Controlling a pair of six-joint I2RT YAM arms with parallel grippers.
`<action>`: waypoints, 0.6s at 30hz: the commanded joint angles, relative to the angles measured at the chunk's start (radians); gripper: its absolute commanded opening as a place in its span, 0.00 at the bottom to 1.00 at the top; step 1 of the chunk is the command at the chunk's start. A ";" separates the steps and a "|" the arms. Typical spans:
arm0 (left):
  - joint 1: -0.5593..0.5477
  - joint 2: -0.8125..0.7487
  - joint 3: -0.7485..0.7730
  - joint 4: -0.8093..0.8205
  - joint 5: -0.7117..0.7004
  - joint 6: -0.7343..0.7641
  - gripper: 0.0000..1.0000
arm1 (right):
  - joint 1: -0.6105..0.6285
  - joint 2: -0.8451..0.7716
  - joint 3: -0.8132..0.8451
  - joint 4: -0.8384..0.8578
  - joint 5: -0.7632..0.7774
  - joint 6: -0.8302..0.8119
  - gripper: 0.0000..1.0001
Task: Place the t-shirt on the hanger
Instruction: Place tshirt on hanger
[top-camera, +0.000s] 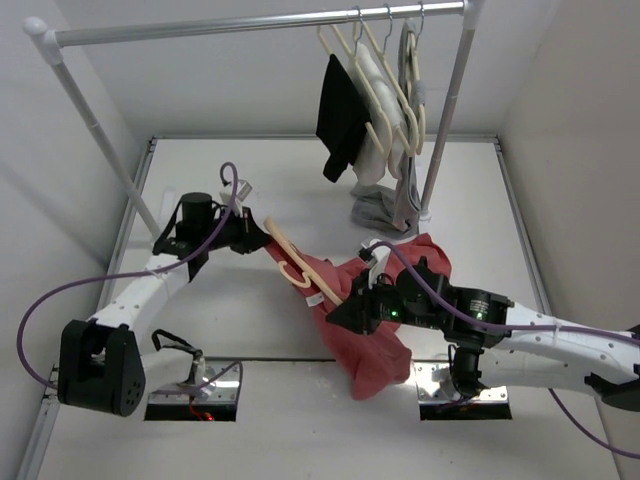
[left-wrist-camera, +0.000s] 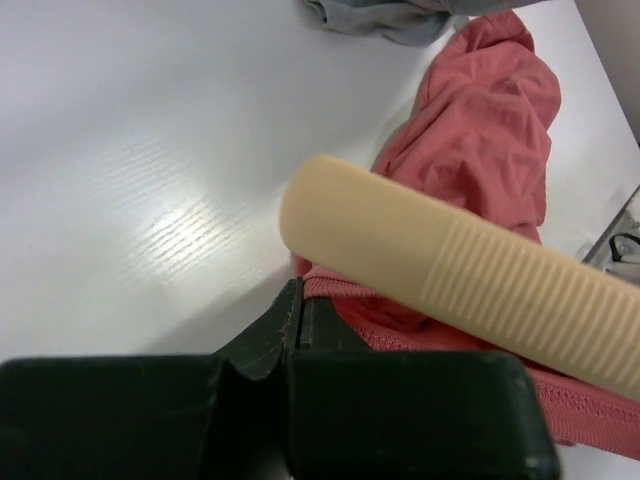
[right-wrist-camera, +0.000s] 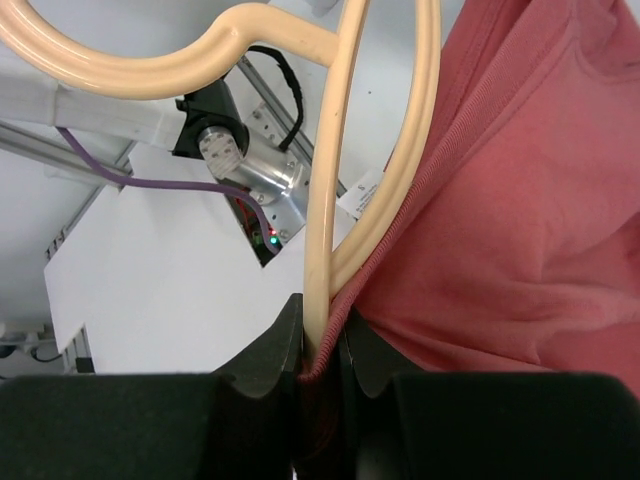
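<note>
The peach hanger (top-camera: 300, 268) is held slanted above the table's middle, its lower arm inside the salmon t-shirt (top-camera: 372, 330). My right gripper (top-camera: 347, 308) is shut on the hanger's thin bar (right-wrist-camera: 322, 180) together with the ribbed collar of the t-shirt (right-wrist-camera: 520, 200); in the right wrist view both sit pinched between the jaws (right-wrist-camera: 320, 322). My left gripper (top-camera: 258, 236) is by the hanger's upper end. Its jaws (left-wrist-camera: 297, 292) are pressed together on the edge of the t-shirt's collar. The hanger's ribbed arm (left-wrist-camera: 430, 270) crosses just above them and the t-shirt (left-wrist-camera: 490, 130) lies beyond.
A clothes rail (top-camera: 260, 25) spans the back, with a black garment (top-camera: 340, 115) and cream hangers (top-camera: 385, 80) at its right end. A grey garment (top-camera: 385, 205) hangs down to the table by the right post (top-camera: 445, 120). A slanted pole (top-camera: 100, 130) stands at the left.
</note>
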 joint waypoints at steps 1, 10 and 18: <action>0.123 0.065 0.089 0.030 -0.160 0.115 0.00 | 0.027 -0.048 0.005 0.005 -0.141 0.073 0.00; 0.199 0.211 0.281 -0.038 -0.115 0.186 0.00 | 0.027 -0.001 0.005 -0.026 -0.190 0.073 0.00; 0.209 0.339 0.408 -0.018 -0.169 0.241 0.00 | 0.027 0.024 0.025 -0.056 -0.210 0.064 0.00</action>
